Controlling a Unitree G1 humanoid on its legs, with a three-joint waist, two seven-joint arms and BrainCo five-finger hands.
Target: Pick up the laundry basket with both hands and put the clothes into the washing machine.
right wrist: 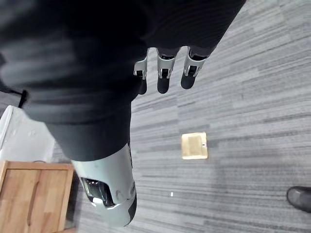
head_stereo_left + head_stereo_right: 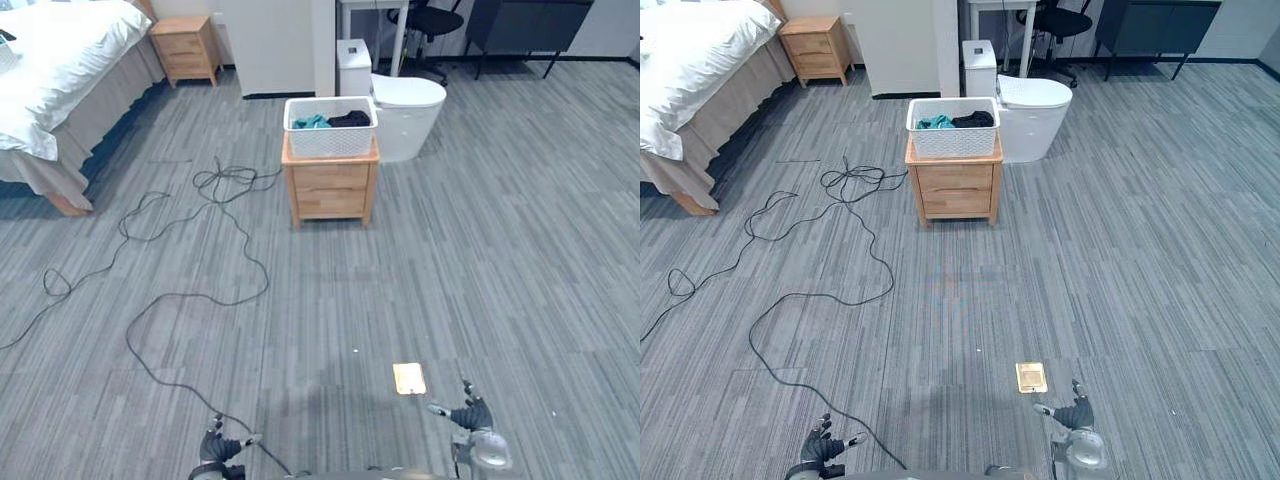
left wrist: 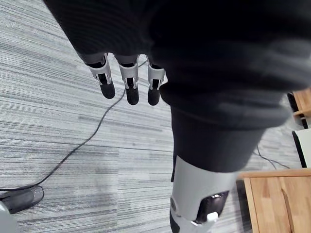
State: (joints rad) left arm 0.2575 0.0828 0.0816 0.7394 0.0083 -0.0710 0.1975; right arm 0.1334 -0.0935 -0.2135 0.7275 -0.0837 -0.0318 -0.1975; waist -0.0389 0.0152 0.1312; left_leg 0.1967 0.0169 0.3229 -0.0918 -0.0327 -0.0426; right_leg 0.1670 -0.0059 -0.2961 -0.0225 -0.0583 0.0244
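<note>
Hanging low with fingers relaxed and empty, the left hand [image 2: 222, 447] and right hand [image 2: 468, 413] are well apart from the white laundry basket [image 2: 330, 140], which holds clothes [image 2: 350, 119] on a wooden nightstand [image 2: 330, 190] (so approach, lift and loading all remain, I judge).

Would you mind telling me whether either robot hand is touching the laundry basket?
Apart. The left eye view shows the laundry basket on the wooden nightstand, with floor between it and the left robot hand and right robot hand.
</note>
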